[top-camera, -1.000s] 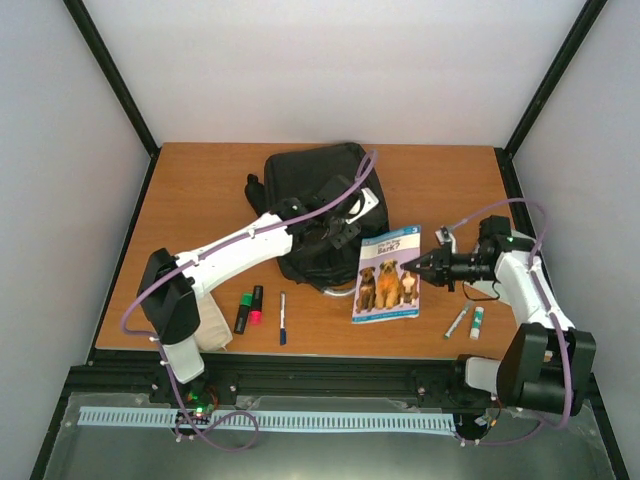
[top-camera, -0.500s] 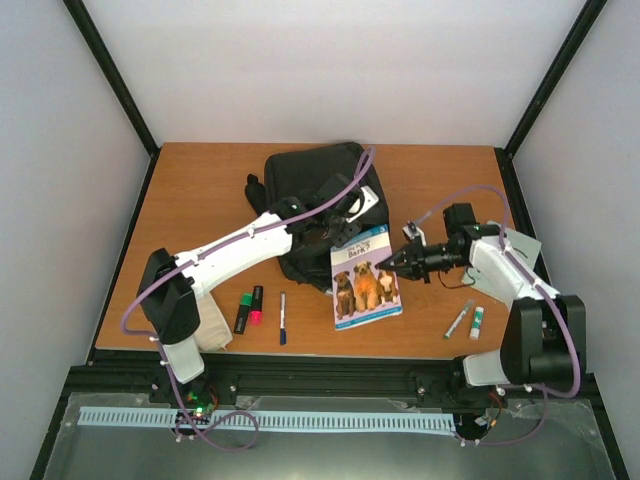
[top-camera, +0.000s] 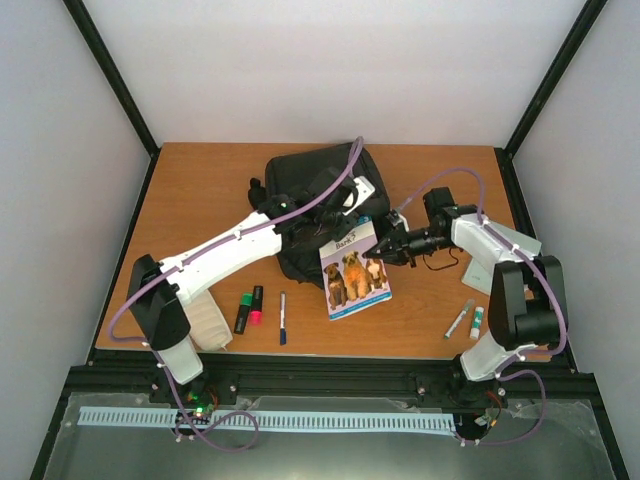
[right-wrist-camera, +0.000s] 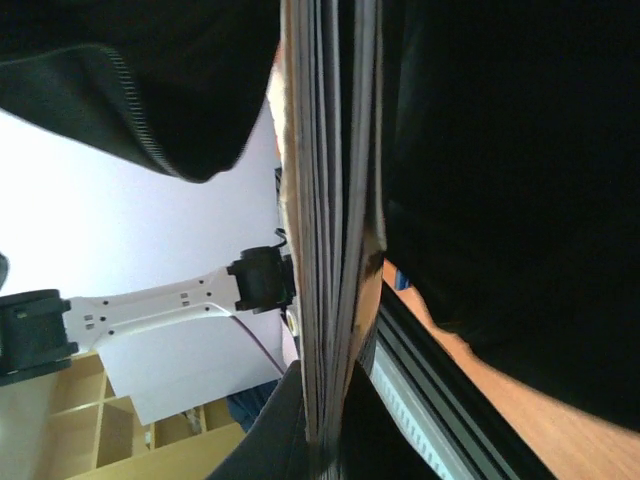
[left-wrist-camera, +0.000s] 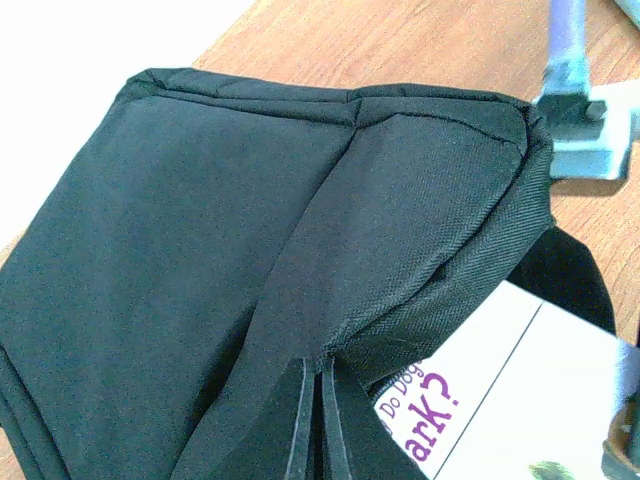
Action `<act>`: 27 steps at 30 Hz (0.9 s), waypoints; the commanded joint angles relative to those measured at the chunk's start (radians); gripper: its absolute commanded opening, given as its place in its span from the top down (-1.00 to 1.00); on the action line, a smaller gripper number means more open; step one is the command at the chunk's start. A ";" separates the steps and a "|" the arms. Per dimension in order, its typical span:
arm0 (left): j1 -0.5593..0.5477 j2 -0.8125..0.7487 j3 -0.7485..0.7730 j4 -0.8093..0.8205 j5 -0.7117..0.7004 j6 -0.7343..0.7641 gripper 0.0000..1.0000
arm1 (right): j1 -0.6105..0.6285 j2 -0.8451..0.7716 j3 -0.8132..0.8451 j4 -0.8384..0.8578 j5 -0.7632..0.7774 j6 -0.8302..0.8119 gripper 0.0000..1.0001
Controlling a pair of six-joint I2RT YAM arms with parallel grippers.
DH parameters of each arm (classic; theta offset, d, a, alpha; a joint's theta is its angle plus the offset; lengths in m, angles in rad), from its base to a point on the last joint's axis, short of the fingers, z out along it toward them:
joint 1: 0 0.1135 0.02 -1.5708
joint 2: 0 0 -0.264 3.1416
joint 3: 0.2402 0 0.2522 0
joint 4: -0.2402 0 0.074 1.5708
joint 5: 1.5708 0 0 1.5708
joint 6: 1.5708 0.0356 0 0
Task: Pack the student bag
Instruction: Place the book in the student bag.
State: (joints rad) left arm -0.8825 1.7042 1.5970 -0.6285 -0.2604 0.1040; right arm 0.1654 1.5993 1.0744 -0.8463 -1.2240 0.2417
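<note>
The student bag (top-camera: pixel 300 180), a black fabric backpack, lies at the back middle of the table. My left gripper (top-camera: pixel 328 212) is shut on a fold of its fabric at the opening; in the left wrist view the fingertips (left-wrist-camera: pixel 303 420) pinch the black cloth of the bag (left-wrist-camera: pixel 200 250). A book with dogs on its cover (top-camera: pixel 354 272) lies tilted in front of the bag, top edge at the opening. My right gripper (top-camera: pixel 373 254) is shut on its right edge. In the right wrist view the book's pages (right-wrist-camera: pixel 335 200) run edge-on out of that gripper (right-wrist-camera: pixel 325 430), with the bag's dark fabric (right-wrist-camera: pixel 500 200) on both sides.
Near the front left lie highlighters (top-camera: pixel 250 308), a pen (top-camera: pixel 282 318) and a whitish pouch (top-camera: pixel 205 322). At the front right lie a marker (top-camera: pixel 458 320) and a glue stick (top-camera: pixel 477 322). A pale flat item (top-camera: pixel 480 274) sits under the right arm.
My right gripper has carried the book left and back, to the bag's opening, turning it as it went. My left gripper has shifted slightly back with the bag's fabric.
</note>
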 commanded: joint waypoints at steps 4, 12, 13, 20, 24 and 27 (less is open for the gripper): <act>0.004 -0.059 0.062 0.075 0.001 -0.030 0.98 | 0.040 0.080 0.059 0.048 0.007 -0.073 0.94; 0.004 -0.094 0.056 0.088 -0.010 -0.032 0.99 | 0.040 0.164 -0.029 0.224 0.064 -0.033 0.94; 0.004 -0.100 0.060 0.088 -0.013 -0.031 0.98 | 0.037 0.170 -0.042 0.233 0.079 -0.033 0.95; 0.005 -0.108 0.073 0.089 0.005 -0.045 0.98 | 0.020 0.219 -0.013 0.195 0.135 -0.064 0.95; 0.005 -0.104 0.045 0.088 0.030 -0.052 0.98 | 0.024 0.228 0.029 0.182 0.112 -0.102 0.94; 0.005 -0.108 0.006 0.098 0.046 -0.056 0.98 | 0.025 0.223 0.046 0.202 0.066 -0.093 0.94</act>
State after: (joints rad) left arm -0.8799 1.6783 1.5967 -0.6437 -0.2409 0.0757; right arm 0.1951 1.8122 1.0817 -0.6609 -1.1400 0.1581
